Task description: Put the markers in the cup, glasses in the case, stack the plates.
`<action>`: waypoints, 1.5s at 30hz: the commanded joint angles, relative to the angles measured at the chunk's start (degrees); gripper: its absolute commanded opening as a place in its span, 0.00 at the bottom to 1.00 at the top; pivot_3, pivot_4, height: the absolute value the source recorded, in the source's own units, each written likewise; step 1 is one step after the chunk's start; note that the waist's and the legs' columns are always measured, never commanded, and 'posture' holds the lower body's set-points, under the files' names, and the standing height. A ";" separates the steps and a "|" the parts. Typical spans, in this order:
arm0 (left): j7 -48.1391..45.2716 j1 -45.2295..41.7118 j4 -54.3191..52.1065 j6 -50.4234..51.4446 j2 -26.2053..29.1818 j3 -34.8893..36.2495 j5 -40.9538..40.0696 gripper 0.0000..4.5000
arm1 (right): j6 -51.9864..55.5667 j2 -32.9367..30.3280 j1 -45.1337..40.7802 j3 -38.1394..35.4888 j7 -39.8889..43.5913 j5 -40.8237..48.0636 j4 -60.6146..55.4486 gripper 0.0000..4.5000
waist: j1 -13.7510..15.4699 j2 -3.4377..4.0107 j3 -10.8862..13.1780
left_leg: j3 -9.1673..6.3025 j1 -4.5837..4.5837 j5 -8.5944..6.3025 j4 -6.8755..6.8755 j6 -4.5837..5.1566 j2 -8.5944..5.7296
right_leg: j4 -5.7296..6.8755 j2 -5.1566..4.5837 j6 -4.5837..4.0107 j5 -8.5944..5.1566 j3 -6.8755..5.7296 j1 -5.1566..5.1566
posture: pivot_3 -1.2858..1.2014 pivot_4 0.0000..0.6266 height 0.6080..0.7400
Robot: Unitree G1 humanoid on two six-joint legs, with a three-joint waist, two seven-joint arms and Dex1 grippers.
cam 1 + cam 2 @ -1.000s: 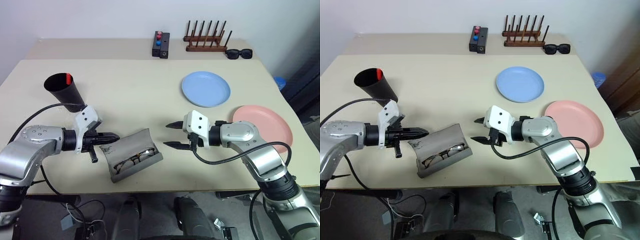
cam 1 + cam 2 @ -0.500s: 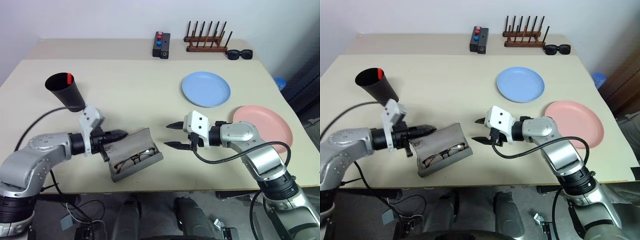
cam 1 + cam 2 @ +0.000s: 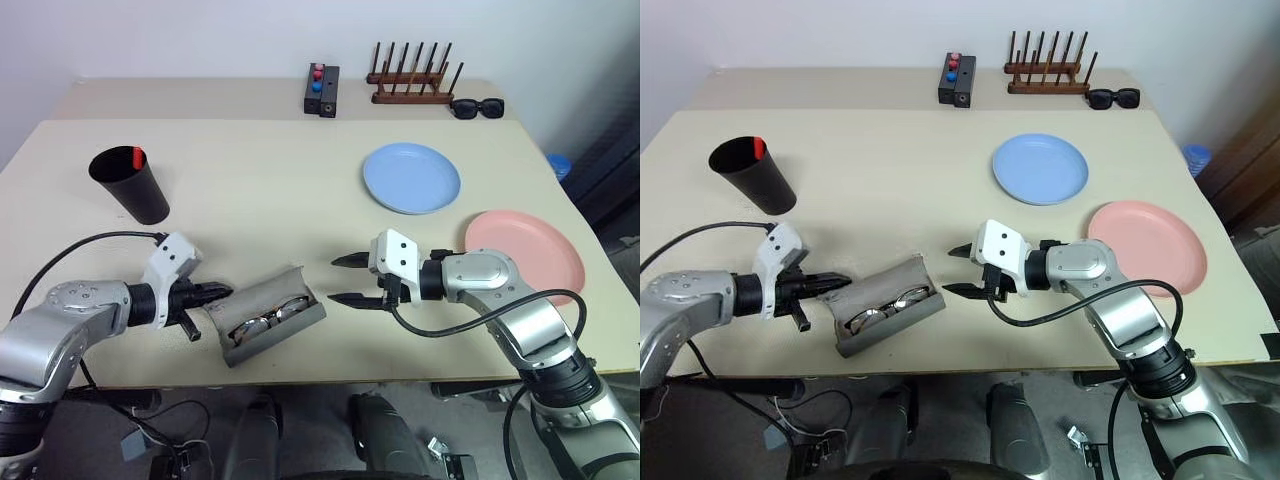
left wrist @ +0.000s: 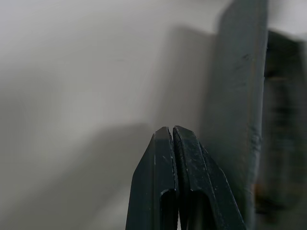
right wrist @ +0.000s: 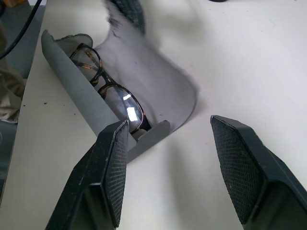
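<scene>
The grey case (image 3: 268, 316) lies near the front edge of the beige counter (image 3: 260, 180), its lid partly raised but leaning back away from the tray. Inside it the dark-rimmed glasses (image 5: 111, 92) lie lengthwise, lenses showing between tray and lid. The left gripper (image 3: 218, 292) sits just beside the case's left end at the lid's edge, jaws pressed together with nothing between them; whether its tip touches the lid cannot be told. The right gripper (image 3: 350, 280) hovers just to the right of the case, apart from it, jaws spread and pointing toward the case's open side.

Farther back on the left stands the black cup (image 3: 130, 184), upright, with the red end of a marker (image 3: 137, 156) showing at its rim. On the right half of the counter the light blue plate (image 3: 411, 177) lies flat, and the pink plate (image 3: 525, 252) lies nearer the right edge, the two apart and not stacked.

Along the back edge sit a small black box with red and blue buttons (image 3: 321, 88), a wooden peg rack (image 3: 414, 78) and black sunglasses (image 3: 476, 106) just right of the rack.
</scene>
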 commanded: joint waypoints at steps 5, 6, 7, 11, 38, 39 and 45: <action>-3.43 1.03 -4.99 -1.80 0.01 4.21 -4.74 0.01 | -0.99 -0.84 0.11 -1.69 -0.21 0.59 -1.28 0.61 | -0.15 0.00 0.00 | 0.00 0.01 0.00 0.00 0.00 0.00 | 0.00 0.00 0.00 0.00 0.00 0.00 | 0.52 0.24 1.00; -3.31 1.11 -5.63 -2.03 -0.06 4.06 -4.70 0.01 | -0.99 -0.81 0.09 -1.66 -0.31 0.56 -1.22 0.61 | -0.15 0.00 0.00 | 0.00 0.00 0.00 0.00 0.00 0.00 | 0.00 0.00 0.00 0.00 0.00 0.00 | 0.52 0.24 1.00; -3.05 1.11 -6.09 -2.03 -0.15 3.89 -4.73 0.01 | -1.02 -0.80 0.10 -1.63 -0.37 0.53 -1.14 0.61 | -0.12 0.00 0.00 | 0.00 0.00 0.00 0.00 0.00 0.00 | 0.00 0.00 0.00 0.00 0.00 0.00 | 0.52 0.24 1.00; -3.45 2.27 -8.31 -1.38 0.46 2.49 -4.96 0.01 | -1.28 -0.62 -0.02 -1.39 -0.58 0.32 -0.67 0.61 | -0.16 0.00 0.00 | 0.00 0.00 0.00 0.00 0.00 0.00 | 0.00 0.00 0.00 0.00 0.00 0.00 | 0.52 0.24 1.00; 9.83 6.22 -8.89 -22.00 -19.19 7.42 -0.22 0.01 | -6.30 -0.32 -12.99 -2.99 -18.91 -16.40 26.41 0.61 | -0.13 0.01 -0.02 | 0.00 0.01 0.00 0.21 0.01 -0.01 | 0.09 0.00 0.03 0.03 0.02 0.08 | 0.52 0.24 1.00; 9.78 6.75 -9.29 -22.29 -19.32 7.28 -0.30 0.01 | -7.24 -0.44 -13.92 -2.75 -20.10 -17.78 28.88 0.61 | -0.09 0.01 -0.02 | 0.00 0.01 0.00 0.21 0.00 -0.01 | 0.09 0.00 0.03 0.03 0.02 0.08 | 0.52 0.24 1.00; 9.51 8.71 -10.50 -23.90 -20.16 5.82 -0.31 0.01 | -16.98 -0.45 -18.04 1.07 -25.95 -27.14 43.00 0.61 | -0.20 0.02 -0.02 | 0.01 0.00 0.00 0.24 0.01 -0.02 | 0.10 0.00 0.03 0.03 0.03 0.09 | 0.52 0.24 1.00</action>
